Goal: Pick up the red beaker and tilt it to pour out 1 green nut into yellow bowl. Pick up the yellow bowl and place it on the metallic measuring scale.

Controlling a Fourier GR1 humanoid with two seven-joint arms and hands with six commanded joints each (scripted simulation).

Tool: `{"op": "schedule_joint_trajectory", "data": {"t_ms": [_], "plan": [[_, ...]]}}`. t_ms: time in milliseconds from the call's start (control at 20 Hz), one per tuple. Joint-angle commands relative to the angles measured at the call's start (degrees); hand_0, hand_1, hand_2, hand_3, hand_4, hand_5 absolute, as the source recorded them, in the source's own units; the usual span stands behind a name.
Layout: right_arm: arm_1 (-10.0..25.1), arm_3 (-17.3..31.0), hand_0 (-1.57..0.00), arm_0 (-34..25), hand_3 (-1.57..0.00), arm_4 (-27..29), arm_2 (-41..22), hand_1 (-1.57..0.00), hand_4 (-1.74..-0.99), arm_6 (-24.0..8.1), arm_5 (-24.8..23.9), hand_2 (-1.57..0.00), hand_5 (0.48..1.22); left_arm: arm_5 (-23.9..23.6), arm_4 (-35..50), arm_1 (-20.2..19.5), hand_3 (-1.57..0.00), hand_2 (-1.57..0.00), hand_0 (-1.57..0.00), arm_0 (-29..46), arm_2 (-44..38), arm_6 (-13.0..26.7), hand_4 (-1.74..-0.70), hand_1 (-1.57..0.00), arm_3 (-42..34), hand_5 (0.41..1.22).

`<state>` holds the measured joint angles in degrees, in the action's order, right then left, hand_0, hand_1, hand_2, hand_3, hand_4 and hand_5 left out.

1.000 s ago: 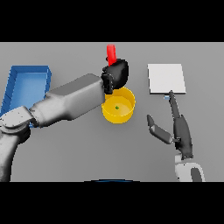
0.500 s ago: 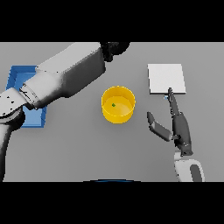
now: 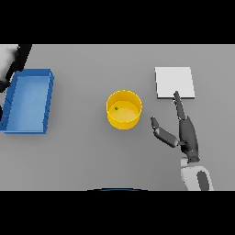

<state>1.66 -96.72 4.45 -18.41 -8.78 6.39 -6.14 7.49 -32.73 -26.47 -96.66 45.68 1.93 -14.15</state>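
Note:
The yellow bowl (image 3: 124, 110) stands upright at the middle of the table, with one small green nut (image 3: 116, 108) inside it. Right of it and farther back lies the flat pale square of the measuring scale (image 3: 173, 81). My right hand (image 3: 187, 135) rests open to the right of the bowl, apart from it, with a fingertip reaching the scale's near edge and the thumb pointing toward the bowl. Only pale and dark parts of my left arm (image 3: 21, 54) show at the top left corner, overlapping the blue tray's left edge. The red beaker is out of sight.
A blue tray (image 3: 47, 98) with low walls sits at the left side of the table, with nothing visible inside it. Grey tabletop surrounds the bowl on all sides.
My left arm has swung away from above the bowl to the far top left, taking the red beaker out of view. The right hand and bowl have stayed put.

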Motion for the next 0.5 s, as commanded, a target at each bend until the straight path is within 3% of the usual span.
{"op": "schedule_joint_trajectory", "data": {"t_ms": [0, 150, 300, 450], "plan": [[-0.2, -0.42, 0.0, -0.21, 0.0, 1.45, 0.18, 0.0, -1.129, 0.46, 0.78, 0.0, 0.625, -1.34, 3.07, -1.46, -1.39, -1.57, -1.57, 0.83, -2.42, 0.46, -1.74, -1.57, 1.51, 1.221], [-0.54, -0.19, 0.0, -0.36, 0.0, 4.84, 0.56, 0.0, -1.083, 1.72, 2.97, 0.0, 0.625, -4.8, 13.07, -5.55, -1.48, -1.57, -1.57, 5.01, -9.0, 1.67, -1.74, -1.57, 5.0, 1.221], [0.27, -0.39, 0.0, -0.28, 0.0, 5.72, 0.7, 0.0, -1.106, 1.52, 4.18, 0.0, 0.642, -9.23, 20.95, -8.68, -1.52, -1.57, -1.57, 11.33, -12.76, 3.71, -1.74, -1.57, 5.96, 1.221], [0.29, -0.04, 0.0, 0.03, 0.0, 6.05, 0.31, 0.0, -1.148, 2.62, 4.94, 0.0, 0.663, -13.31, 27.46, -10.3, -1.55, -1.57, -1.57, 17.1, -15.21, 10.13, -1.74, -1.57, 5.8, 1.221]]}}
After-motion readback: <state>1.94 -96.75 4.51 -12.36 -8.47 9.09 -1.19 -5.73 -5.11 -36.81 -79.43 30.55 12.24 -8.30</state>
